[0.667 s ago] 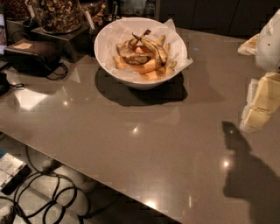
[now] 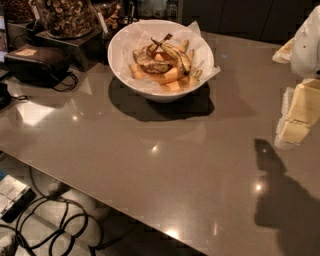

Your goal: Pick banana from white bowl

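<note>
The white bowl (image 2: 122, 62) stands at the back middle of the grey counter, lined with crinkled white paper. The banana (image 2: 175, 54), brown-black with dull yellow patches, lies curved on top of pale orange-yellow pieces (image 2: 157, 76) inside it, its thin dark stem pointing up and back. My gripper (image 2: 296, 120) hangs at the right edge of the view, cream-coloured, well to the right of the bowl and above the counter, with nothing seen in it. Its shadow falls on the counter below it.
A glass jar of brown nuts (image 2: 65, 15) stands on a dark stand at the back left. A black device with a cable (image 2: 37, 62) sits left of the bowl. The counter's front edge (image 2: 100, 200) runs diagonally; cables lie on the floor below.
The view is unchanged; the bowl and banana lie as before. The gripper stays at the right edge.
</note>
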Controlling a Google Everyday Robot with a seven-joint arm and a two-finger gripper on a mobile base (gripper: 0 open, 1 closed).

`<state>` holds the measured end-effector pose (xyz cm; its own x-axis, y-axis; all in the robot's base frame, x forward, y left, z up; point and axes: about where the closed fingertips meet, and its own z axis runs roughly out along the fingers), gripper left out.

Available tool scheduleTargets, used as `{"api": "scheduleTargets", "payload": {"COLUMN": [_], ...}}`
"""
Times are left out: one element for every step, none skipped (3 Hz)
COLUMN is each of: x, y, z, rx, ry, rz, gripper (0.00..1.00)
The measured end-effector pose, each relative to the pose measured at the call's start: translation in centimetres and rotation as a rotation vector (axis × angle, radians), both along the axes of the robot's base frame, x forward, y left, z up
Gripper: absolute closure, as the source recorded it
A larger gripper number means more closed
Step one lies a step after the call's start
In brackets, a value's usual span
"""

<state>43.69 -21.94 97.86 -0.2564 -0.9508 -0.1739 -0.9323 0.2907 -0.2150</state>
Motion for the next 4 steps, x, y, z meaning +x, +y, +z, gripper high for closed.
{"api": "scheduleTargets", "payload": {"x": [2.5,7.0,8.0,10.2], "y": [1.1,4.0,5.1,5.9], "z": [0.9,3.3,4.2,3.5], "rx": [0.012,0.029,0.052,0.136], "ry": [0.044,0.002,-0.045,-0.016], "rz": [-0.061,-0.094,-0.08,-0.147], "gripper": [0.0,0.0,0.0,0.0]}}
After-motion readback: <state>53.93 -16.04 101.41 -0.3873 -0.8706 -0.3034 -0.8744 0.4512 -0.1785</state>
